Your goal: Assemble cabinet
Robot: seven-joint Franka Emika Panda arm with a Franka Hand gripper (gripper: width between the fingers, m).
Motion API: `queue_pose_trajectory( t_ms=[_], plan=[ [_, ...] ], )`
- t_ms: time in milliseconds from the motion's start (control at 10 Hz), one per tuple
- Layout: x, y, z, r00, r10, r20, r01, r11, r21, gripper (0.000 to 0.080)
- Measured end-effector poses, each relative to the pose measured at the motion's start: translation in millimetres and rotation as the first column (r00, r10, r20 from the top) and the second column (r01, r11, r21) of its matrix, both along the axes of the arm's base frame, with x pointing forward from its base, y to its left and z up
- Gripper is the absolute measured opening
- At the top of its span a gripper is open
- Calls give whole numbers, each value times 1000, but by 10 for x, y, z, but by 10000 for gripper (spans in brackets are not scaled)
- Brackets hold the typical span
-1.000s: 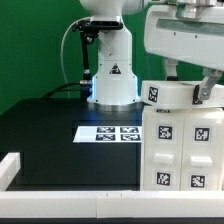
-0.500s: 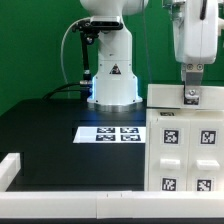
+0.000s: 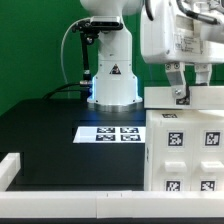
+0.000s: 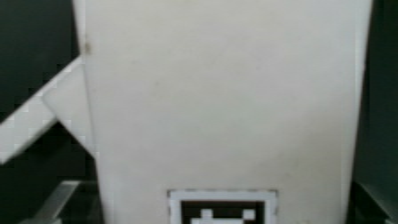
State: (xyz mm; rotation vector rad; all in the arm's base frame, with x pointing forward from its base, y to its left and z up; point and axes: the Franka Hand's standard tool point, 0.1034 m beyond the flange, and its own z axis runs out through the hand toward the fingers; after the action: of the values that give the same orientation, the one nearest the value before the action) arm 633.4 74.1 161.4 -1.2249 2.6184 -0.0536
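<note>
1. Exterior view shows the cabinet [image 3: 185, 140] as the biggest thing in play: a white box standing at the exterior view's right on the black table [image 3: 50, 125], directly beneath the gripper [image 3: 180, 97], its tagged fronts facing the camera.
2. Next in size, the top panel [image 3: 195, 96] of the cabinet lies right at the gripper's tips; the wrist view is filled by one white panel face [image 4: 214, 100] with a tag [image 4: 226, 208] at its edge, so the hand is very close to it.
3. The fingers are clenched on that panel, not merely resting against it; the jaws are clearly visible in the exterior view.
4. To do this step well, I judge the hand should press straight down, keeping the panel square to the box walls so it seats without tilting.
5. Smallest concern: the marker board [image 3: 110, 132] lies off to the gripper's side, well apart, and needs no touching.
</note>
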Motion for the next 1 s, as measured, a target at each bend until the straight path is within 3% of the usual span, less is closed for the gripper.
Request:
queue_pose_trajectory(
  t_ms=[200, 500, 600, 700, 900, 1000],
  plan=[
    [-5, 99, 23, 1000, 25, 9, -25, 1000, -2, 553],
    [-9, 83, 15, 998, 65, 9, -65, 998, -14, 553],
    [-9, 82, 14, 998, 67, 9, -66, 998, -15, 717],
    [-15, 81, 24, 991, 136, 4, -136, 990, -27, 717],
    [3, 116, 184, 944, 331, 15, -330, 943, -36, 792],
    [4, 133, 247, 870, 493, 25, -490, 869, -72, 792]
  ],
)
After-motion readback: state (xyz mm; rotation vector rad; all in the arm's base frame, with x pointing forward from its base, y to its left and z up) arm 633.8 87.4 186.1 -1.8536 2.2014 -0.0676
